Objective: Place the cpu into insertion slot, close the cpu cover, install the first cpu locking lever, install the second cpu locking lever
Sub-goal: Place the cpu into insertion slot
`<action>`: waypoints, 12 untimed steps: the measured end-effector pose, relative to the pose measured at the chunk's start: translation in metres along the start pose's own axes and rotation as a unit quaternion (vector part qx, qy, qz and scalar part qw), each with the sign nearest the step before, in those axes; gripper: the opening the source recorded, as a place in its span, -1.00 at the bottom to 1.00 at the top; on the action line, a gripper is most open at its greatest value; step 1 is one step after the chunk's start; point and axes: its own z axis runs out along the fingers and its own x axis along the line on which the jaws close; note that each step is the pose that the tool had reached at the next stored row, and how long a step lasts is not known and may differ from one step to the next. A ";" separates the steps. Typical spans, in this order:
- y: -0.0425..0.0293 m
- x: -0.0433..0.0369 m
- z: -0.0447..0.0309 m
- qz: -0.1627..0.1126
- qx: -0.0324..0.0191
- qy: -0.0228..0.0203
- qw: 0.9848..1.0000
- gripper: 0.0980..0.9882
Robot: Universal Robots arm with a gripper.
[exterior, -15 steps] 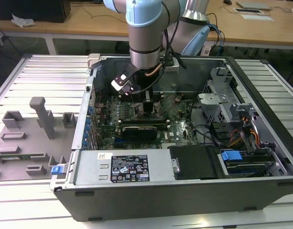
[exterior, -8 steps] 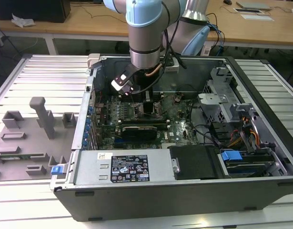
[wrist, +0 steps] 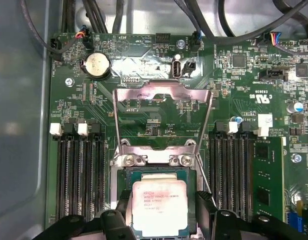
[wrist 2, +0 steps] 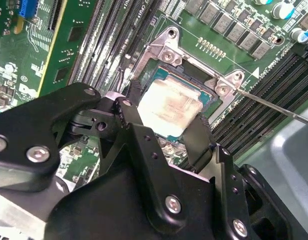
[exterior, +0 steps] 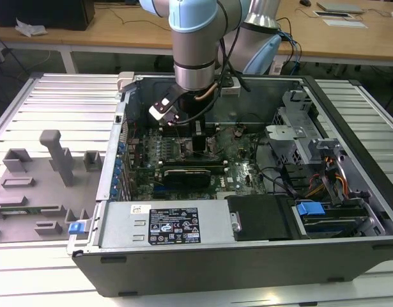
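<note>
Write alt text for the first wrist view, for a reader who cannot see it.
A silvery cpu lies at the slot of a green board, with the black gripper right at it. The cover stands open beyond the slot, and long black memory slots run on both sides.

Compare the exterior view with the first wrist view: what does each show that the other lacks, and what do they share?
Exterior view: the arm, the whole computer case and a grey fixture tray at the exterior view's left. First wrist view: the cpu at the insertion slot, the cpu cover swung open, and a coin battery. Shared: the green circuit board and the gripper down at the socket.
</note>
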 end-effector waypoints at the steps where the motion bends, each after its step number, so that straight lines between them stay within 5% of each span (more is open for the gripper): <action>1: 0.0001 0.0001 -0.0012 0.000 0.000 0.000 1.000 0.17; 9: 0.0006 -0.0001 -0.0069 0.000 -0.001 0.000 1.000 0.14; 12: 0.0006 -0.0001 -0.0072 0.000 -0.001 0.000 1.000 -0.43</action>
